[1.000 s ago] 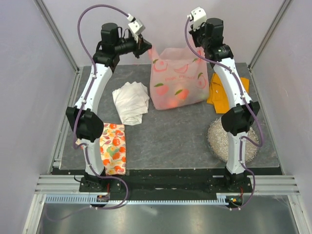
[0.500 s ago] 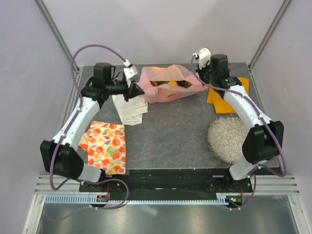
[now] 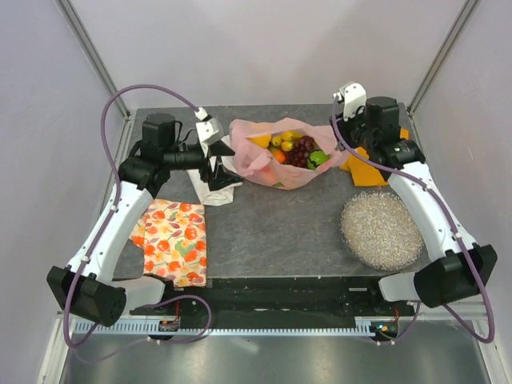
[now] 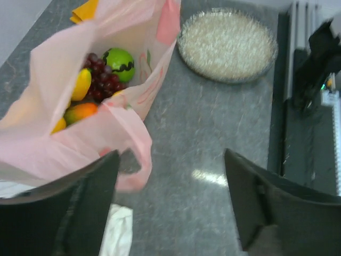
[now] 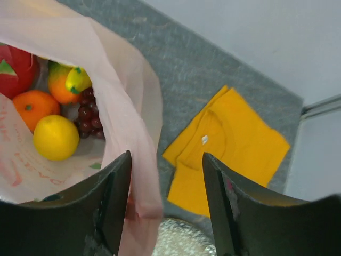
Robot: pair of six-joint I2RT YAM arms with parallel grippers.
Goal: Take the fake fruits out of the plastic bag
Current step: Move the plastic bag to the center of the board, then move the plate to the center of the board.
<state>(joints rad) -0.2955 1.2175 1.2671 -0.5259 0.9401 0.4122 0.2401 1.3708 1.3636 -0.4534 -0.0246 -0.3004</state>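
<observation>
There, upper centre of the overhead view: plastic bag (image 3: 276, 172) slumped open, fake fruits (image 3: 294, 150) inside. Left gripper (image 4: 170, 160) spread wide, clasping nothing, bag just beside its lower-left finger. Right gripper (image 5: 166, 160) parted too, bag edge hanging loose between. Faint red lettering (image 5: 32, 168) on bag wall, lower left of right wrist view, unreadable.

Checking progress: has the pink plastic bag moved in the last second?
Yes. The plastic bag has come down from hanging upright to lying slumped open on the table, still left of the orange cloth.
</observation>
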